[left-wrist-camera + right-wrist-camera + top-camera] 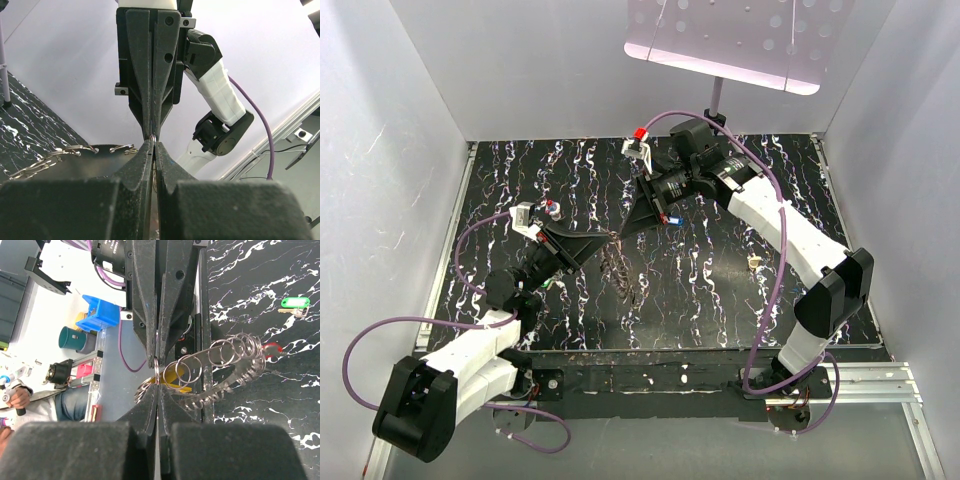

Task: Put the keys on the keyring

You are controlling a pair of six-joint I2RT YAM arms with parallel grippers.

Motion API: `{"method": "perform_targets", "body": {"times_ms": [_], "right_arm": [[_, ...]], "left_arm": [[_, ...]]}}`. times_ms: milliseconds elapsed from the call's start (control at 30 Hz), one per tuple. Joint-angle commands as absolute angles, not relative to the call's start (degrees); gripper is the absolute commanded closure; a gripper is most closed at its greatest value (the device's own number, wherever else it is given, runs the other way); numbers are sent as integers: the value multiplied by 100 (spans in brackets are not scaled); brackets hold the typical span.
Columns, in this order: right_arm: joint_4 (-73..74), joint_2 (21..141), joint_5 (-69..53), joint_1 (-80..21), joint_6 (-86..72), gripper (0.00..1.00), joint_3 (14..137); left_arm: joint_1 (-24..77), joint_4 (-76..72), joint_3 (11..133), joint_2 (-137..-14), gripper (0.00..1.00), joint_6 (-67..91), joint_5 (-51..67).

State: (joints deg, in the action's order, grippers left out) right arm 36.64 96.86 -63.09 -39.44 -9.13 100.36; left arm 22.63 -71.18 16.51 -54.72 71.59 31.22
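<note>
The keyring is a wire loop strung with many small split rings, and it hangs between my two grippers over the table's middle. My left gripper and right gripper meet tip to tip. In the right wrist view both the right gripper and the left gripper are shut on the same small ring. A yellow key and a red key hang on the keyring. A green key lies on the table. A beige key lies at the right.
The table is a black mat with white streaks, with white walls on three sides. A perforated white panel on a post stands at the back. Purple cables loop beside both arms.
</note>
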Motion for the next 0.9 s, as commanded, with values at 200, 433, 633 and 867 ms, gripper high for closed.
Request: {"method": "perform_targets", "body": {"times_ms": [200, 433, 633, 867], "right_arm": [[3385, 9510, -6451, -3955, -1133, 99, 9686], [2558, 9431, -6873, -3955, -2012, 99, 9176], [1962, 9422, -7066, -3955, -2617, 99, 8983], [1144, 9422, -7101, -3955, -3540, 99, 8456]], "left_arm": [[2276, -7672, 1591, -5247, 100, 7032, 2795], [2276, -7980, 1608, -5361, 100, 7031, 2830], [2276, -8112, 1635, -5432, 100, 7023, 2979], [2285, -8481, 1635, -5572, 100, 6944, 3208]]}}
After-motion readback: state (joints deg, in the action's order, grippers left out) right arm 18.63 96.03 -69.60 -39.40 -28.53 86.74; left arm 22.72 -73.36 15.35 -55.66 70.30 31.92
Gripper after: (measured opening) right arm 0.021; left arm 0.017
